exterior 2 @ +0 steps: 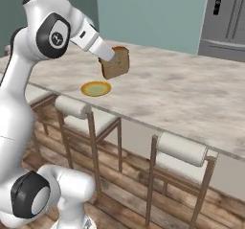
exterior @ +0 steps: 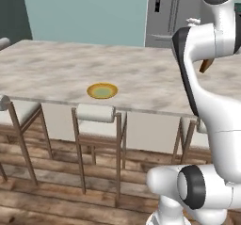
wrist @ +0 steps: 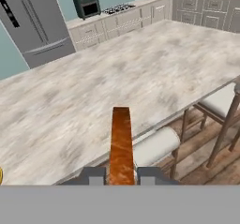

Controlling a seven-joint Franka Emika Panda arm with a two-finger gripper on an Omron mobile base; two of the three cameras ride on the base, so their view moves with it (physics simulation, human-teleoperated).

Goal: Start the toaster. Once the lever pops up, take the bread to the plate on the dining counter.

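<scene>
The white arm reaches forward over the beige marble counter [exterior 2: 182, 94], its gripper [wrist: 121, 175] clamped on one brown toasted bread slice [exterior 2: 116, 62] held on edge. One round yellow plate [exterior 2: 95, 88] lies on the counter to the left of the slice.

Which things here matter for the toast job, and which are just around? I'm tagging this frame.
Job: bread, held in the pincer; plate; dining counter.
Around: stools; fridge; oven; wood floor.

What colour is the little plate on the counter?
The plate is yellow with an orange-brown rim, clearest in the left base view.
</scene>
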